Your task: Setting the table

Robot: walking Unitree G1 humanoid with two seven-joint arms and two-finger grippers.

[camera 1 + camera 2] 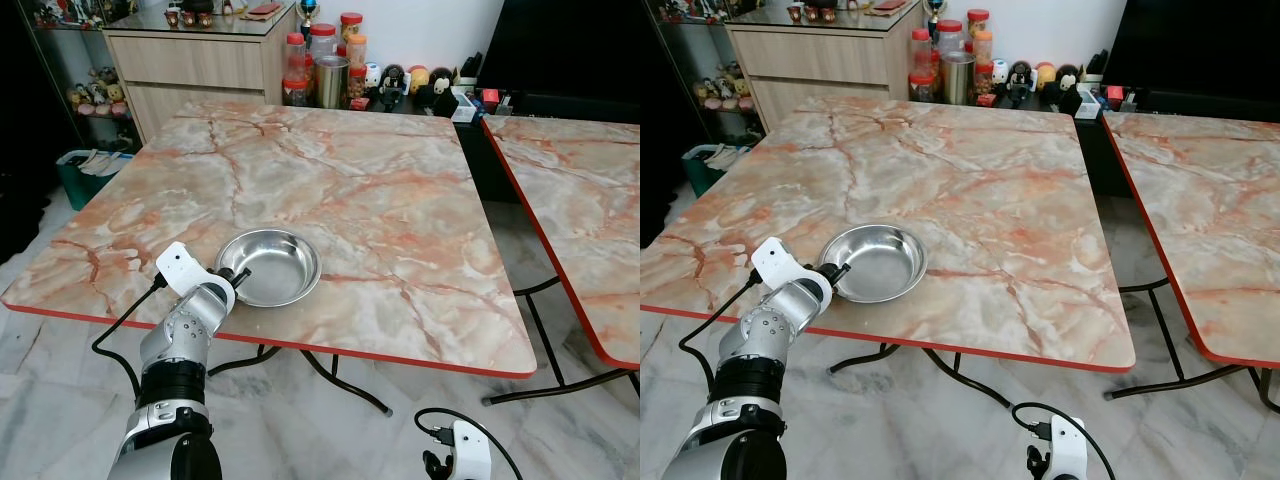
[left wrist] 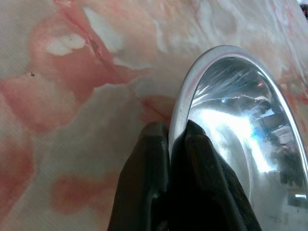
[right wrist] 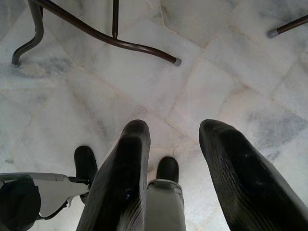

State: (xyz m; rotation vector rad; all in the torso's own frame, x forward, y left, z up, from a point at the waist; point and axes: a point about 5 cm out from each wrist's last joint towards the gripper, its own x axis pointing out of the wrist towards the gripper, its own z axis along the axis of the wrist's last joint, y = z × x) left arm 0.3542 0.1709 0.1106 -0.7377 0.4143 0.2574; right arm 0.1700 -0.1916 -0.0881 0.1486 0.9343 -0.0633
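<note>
Steel bowl (image 1: 269,266) sits on the marble table (image 1: 400,200), low and left of centre in the head view, near the table's red front edge. Left gripper (image 2: 169,137) has it: the two black fingers (image 2: 147,163) are pinched narrow on the rim, one outside, one apparently just inside, though the close wrist view blurs that a little. Right gripper (image 3: 175,139) hangs low at the bottom of the frame, fingers spread apart over the pale floor tiles (image 3: 231,57). Jars (image 1: 325,60) stand beyond the table's far edge, top centre.
</note>
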